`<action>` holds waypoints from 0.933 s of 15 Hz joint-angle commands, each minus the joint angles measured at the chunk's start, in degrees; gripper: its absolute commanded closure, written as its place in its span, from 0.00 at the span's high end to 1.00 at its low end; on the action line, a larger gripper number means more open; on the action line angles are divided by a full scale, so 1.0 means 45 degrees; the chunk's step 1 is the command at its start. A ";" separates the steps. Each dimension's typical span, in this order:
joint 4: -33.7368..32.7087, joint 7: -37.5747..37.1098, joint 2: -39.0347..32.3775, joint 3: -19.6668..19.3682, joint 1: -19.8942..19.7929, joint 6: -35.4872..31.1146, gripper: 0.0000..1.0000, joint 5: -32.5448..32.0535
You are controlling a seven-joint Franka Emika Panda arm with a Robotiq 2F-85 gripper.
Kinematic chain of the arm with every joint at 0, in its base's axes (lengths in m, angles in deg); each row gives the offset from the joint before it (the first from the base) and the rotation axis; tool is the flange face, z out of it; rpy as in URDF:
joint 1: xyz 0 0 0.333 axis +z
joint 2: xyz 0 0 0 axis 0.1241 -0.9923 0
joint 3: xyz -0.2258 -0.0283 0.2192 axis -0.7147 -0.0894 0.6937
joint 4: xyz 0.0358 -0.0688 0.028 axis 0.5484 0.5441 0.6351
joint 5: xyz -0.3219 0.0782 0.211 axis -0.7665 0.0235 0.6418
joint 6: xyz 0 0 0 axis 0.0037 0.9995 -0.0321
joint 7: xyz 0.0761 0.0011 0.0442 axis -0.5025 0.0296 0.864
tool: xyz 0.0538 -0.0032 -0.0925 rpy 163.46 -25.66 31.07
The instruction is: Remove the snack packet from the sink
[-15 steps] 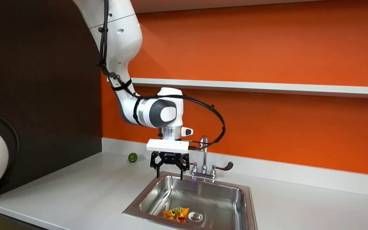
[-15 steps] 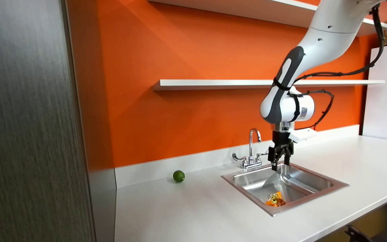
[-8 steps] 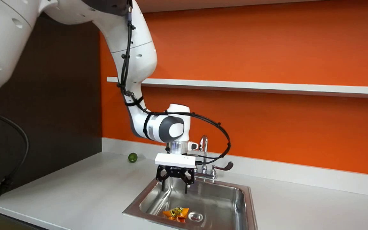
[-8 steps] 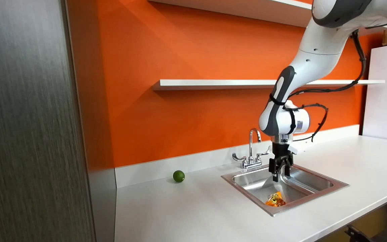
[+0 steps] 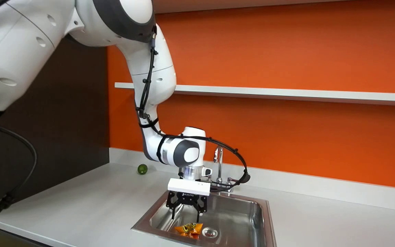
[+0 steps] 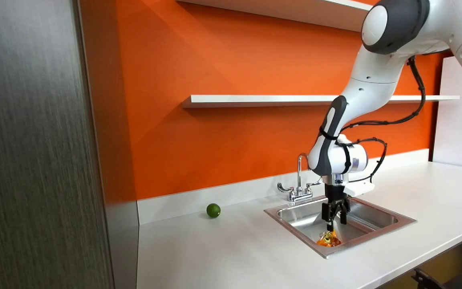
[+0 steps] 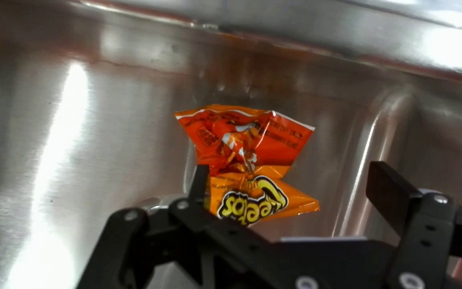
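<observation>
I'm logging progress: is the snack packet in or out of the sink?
In: all views show the snack packet on the floor of the sink.

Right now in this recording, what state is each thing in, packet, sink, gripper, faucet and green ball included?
packet: crinkled, lying ungripped; sealed or torn, cannot tell
sink: packet inside; wet or dry, cannot tell
gripper: open, pointing down into the sink, holding nothing
faucet: no running water visible
green ball: resting on the counter
</observation>
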 commanded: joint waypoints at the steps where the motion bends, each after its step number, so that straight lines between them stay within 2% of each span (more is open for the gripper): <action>1: -0.0427 0.0101 -0.0612 0.0319 -0.0400 -0.0099 1.00 -0.0469; 14: -0.1068 0.0008 -0.1938 0.0541 -0.0626 -0.0703 1.00 -0.0782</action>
